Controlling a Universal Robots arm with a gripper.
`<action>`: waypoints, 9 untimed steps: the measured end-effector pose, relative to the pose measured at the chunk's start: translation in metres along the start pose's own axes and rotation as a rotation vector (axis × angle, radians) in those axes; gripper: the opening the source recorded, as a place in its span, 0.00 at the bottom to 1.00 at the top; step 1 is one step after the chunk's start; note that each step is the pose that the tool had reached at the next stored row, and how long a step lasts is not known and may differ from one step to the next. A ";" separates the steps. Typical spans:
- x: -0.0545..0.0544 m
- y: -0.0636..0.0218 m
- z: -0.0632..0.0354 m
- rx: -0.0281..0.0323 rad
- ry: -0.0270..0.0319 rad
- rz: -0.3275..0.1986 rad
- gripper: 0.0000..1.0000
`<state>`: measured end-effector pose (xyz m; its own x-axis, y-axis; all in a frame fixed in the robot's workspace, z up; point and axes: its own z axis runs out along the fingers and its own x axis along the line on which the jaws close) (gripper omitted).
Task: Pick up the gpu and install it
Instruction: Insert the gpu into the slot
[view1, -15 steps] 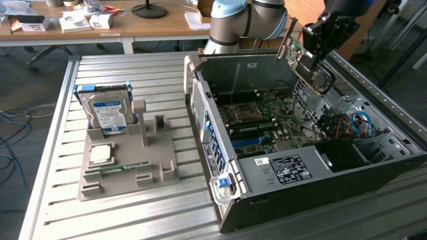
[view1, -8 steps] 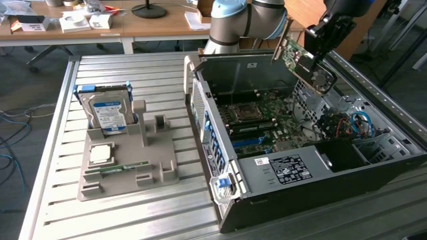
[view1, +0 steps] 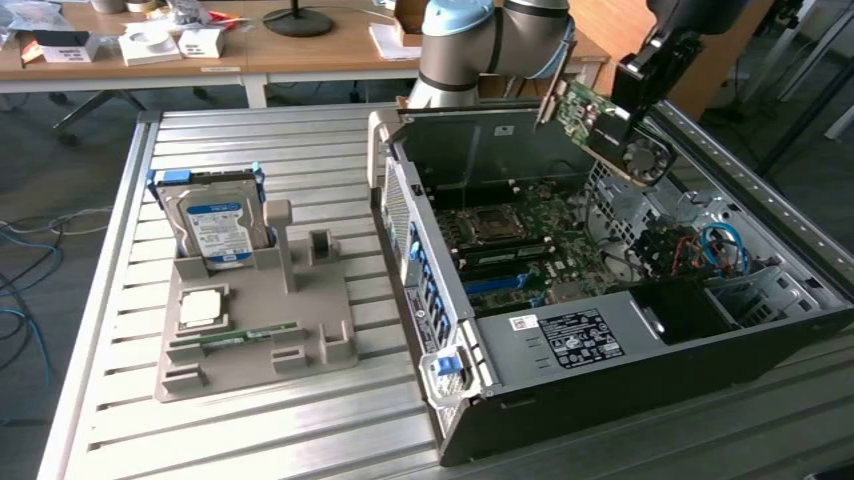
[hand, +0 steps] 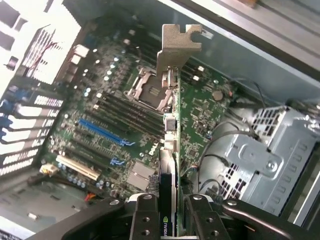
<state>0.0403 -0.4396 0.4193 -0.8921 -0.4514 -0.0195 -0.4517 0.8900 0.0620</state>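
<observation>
The gpu (view1: 603, 122), a thin green-and-dark card with a small fan and a pale metal bracket, hangs tilted in the air above the open computer case (view1: 574, 345), over its far right part. My gripper (view1: 657, 62) is shut on the card's upper end. In the wrist view the gpu (hand: 171, 135) is edge-on, its bracket (hand: 177, 46) pointing away from me, and my gripper (hand: 170, 220) clamps it from both sides. Below the card lies the motherboard (hand: 107, 122) with its processor socket and slots. The card is clear of the board.
A grey parts tray (view1: 254, 345) sits on the slatted metal table at the exterior view's left. It holds a hard drive (view1: 218, 228) with a blue-white label, a processor (view1: 200, 306) and a green memory stick (view1: 247, 336). A drive cage (hand: 260, 160) and cables fill the case's side.
</observation>
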 end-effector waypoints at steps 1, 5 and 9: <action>0.000 0.0000 0.0000 -0.0003 0.0011 -0.018 0.27; 0.000 0.0000 0.0002 -0.0015 0.0057 -0.091 0.27; 0.000 0.0000 0.0003 -0.0026 0.0104 -0.163 0.27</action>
<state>0.0403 -0.4397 0.4190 -0.8071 -0.5901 -0.0192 -0.5901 0.8050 0.0614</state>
